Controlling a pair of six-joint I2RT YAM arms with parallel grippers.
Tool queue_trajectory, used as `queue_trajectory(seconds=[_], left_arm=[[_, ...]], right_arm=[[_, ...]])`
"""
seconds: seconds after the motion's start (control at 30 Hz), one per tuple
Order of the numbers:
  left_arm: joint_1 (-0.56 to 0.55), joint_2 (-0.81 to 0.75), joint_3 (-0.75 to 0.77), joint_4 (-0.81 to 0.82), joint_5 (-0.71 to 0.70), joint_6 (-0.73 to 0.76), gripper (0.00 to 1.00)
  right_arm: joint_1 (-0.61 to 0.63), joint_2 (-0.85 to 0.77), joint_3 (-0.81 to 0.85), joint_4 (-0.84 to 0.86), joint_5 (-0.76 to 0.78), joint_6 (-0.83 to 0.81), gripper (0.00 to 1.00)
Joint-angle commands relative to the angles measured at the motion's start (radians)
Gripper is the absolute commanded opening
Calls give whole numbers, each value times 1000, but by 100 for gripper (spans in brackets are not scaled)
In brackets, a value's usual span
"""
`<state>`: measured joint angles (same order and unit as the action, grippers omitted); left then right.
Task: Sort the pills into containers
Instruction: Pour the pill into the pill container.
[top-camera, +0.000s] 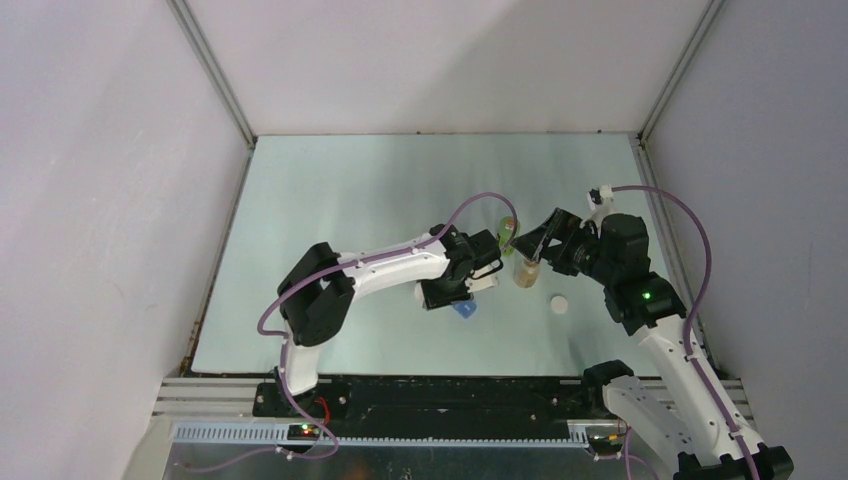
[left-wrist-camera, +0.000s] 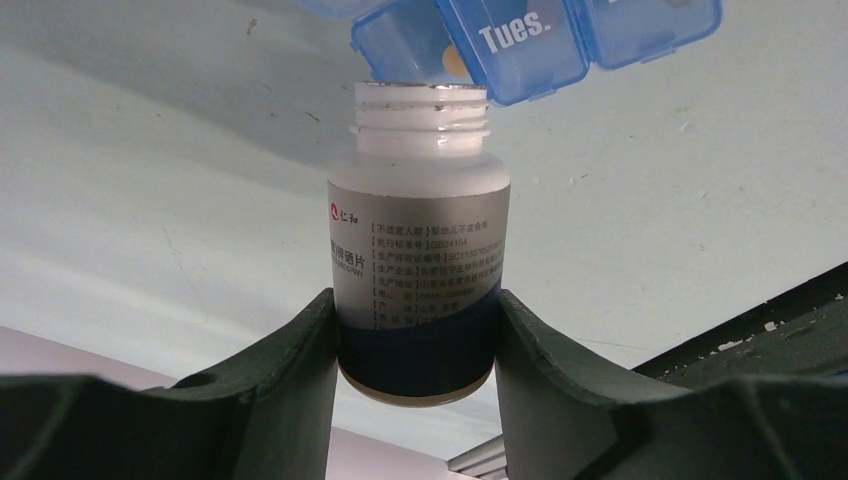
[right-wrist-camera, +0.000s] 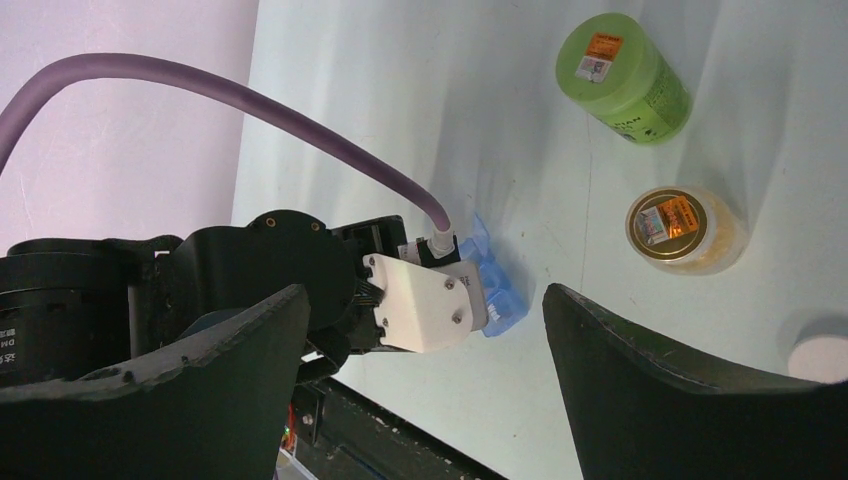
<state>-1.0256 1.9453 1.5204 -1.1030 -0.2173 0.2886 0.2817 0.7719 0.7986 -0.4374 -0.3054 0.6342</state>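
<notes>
**Item 1: bottle (left-wrist-camera: 420, 200).** White, labelled, uncapped. It is pinched low on its body by the left claw (left-wrist-camera: 415, 300), one finger pressed to each side and the base set between them. The neck and open mouth are left clear beyond the fingertips. The low grip is judged to have been chosen so that the mouth can be tipped without being blocked.

**Item 2: organizer (left-wrist-camera: 530, 40).** Blue, with a lid marked "Tues." It lies on the table (top-camera: 350, 180), just past the bottle's mouth. Contact between the two cannot be confirmed. A tan shape (left-wrist-camera: 455, 62), possibly a pill, is seen through one cell. The mouth is judged to be aimed at these cells for pouring.

**Item 3: right claw (right-wrist-camera: 418, 298).** Its fingers are spread wide and nothing is held. It hangs above the table, angled down over the work area, and is judged to be kept ready and out of the pour.

**Item 4: green bottle (right-wrist-camera: 622, 75).** It stands apart from the organizer, on the far side of the right claw's view.

**Item 5: jar (right-wrist-camera: 685, 230).** Yellow contents, gold lid. It stands near the green bottle and is touched by neither claw.

**Item 6: cap (right-wrist-camera: 820, 355).** White, alone on the table beside the jar, well apart from the bottle. It is presumed to be the bottle's own.
</notes>
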Motion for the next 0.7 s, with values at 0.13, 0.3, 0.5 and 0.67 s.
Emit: queue_trajectory(seconds=[0.13, 0.3, 0.5, 0.67], left_arm=[[-9, 0, 33, -16, -15, 10, 0], [-8, -7, 29, -11, -25, 10, 0], [-9, -51, 11, 35, -39, 7, 0], [-8, -97, -19, 75, -47, 5, 0]], right_arm=[[-7, -17, 2, 10, -17, -5, 91], [-6, -17, 2, 12, -19, -4, 91], [-6, -19, 2, 15, -21, -1, 91], [-6, -18, 2, 16, -23, -1, 91]])
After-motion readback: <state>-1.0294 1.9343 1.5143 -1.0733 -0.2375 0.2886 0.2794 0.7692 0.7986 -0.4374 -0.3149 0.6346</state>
